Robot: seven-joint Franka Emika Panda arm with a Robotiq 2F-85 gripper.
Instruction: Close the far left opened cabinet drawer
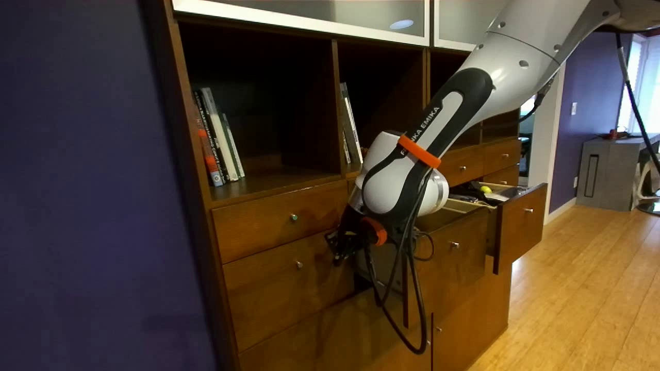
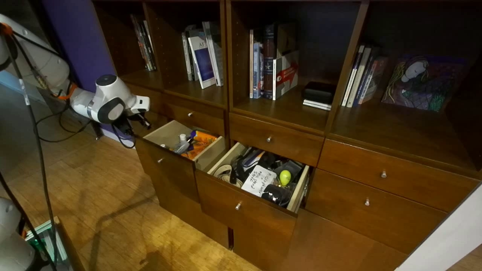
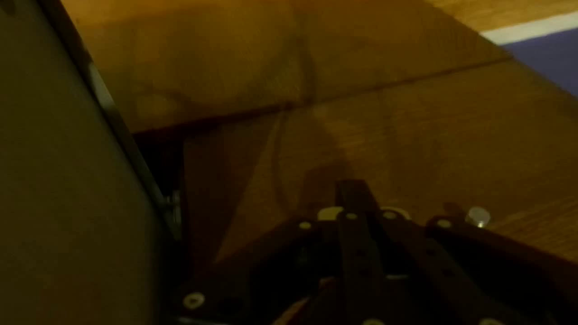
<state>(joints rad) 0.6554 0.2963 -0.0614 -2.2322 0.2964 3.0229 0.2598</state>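
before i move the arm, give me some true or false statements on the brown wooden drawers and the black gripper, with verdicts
1. The black two-fingered gripper is beside the flat outer side wall of the flat-fronted brown wooden drawer holding orange packets. True.
2. The gripper is clamped on a knob. False: in the wrist view, the shiny round metal knob is to one side of its shut fingers.
3. A yellow-green egg-shaped item lies in the clutter-filled brown wooden drawer. True.
4. The drawer holding orange packets is fully closed. False: it is pulled out.
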